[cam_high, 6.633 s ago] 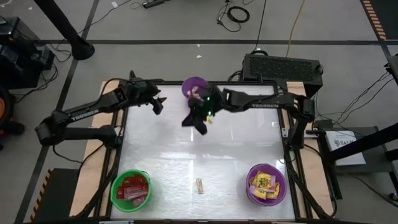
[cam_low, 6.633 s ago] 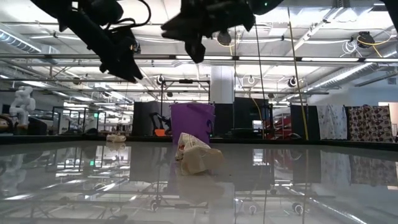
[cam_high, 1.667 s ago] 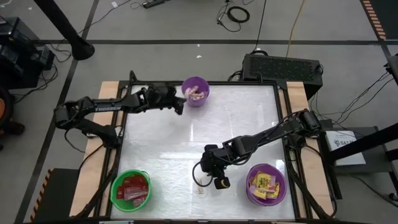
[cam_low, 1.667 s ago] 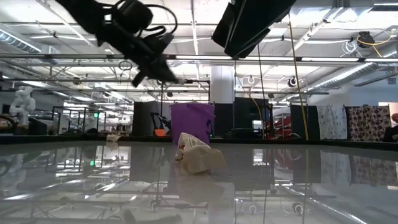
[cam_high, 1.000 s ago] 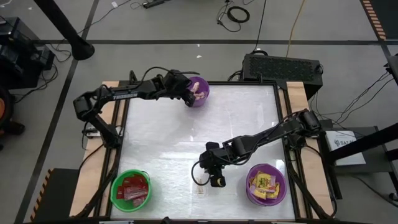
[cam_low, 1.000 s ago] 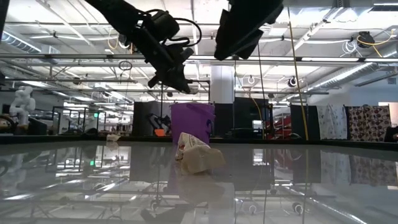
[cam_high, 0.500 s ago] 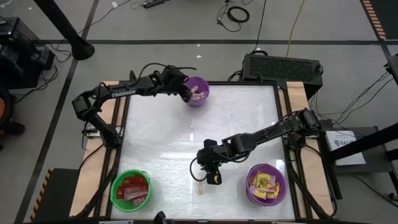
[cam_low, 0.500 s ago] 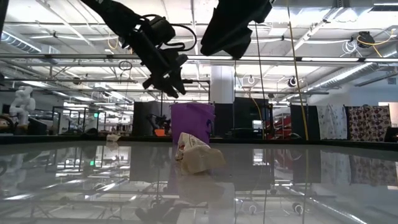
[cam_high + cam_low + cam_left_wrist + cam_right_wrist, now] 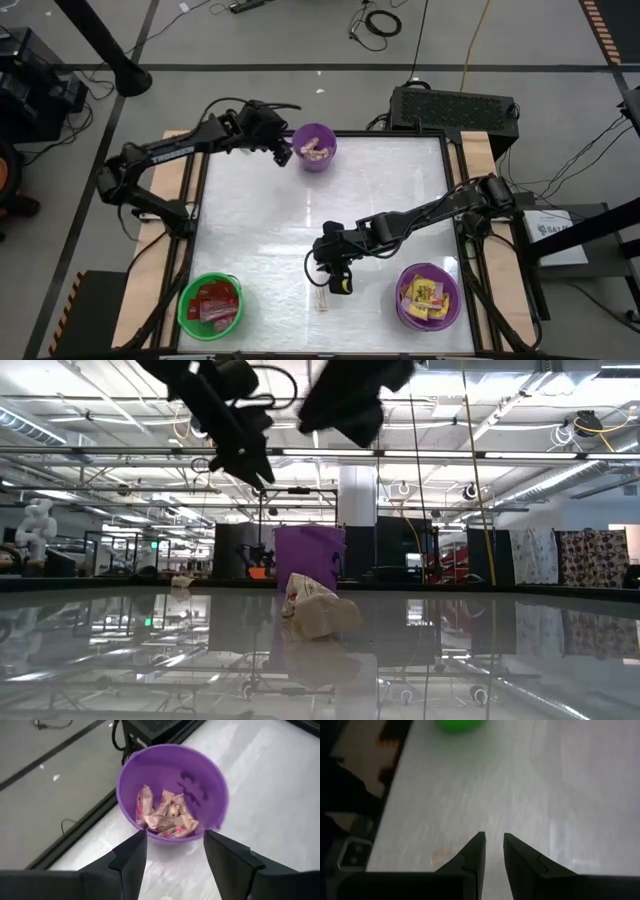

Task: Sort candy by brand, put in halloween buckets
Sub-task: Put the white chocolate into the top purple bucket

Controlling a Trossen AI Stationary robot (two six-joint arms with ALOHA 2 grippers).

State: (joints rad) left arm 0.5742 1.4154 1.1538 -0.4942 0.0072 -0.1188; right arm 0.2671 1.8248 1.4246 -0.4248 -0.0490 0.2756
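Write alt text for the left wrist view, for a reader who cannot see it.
A purple bucket seen from above holds a small heap of pale tan twisted-wrapper candies and stands at the edge of a glossy white table. The left gripper frames it from below, its two dark fingers apart with nothing between them. Grey floor and a black cable lie beyond the table.

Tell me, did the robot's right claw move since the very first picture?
Yes. The right gripper began up by the purple bucket at the table's far edge and now hangs near the front, well above the lone tan candy.

grey floor (image 9: 300, 40), cables (image 9: 380, 20); ceiling lights (image 9: 560, 405)
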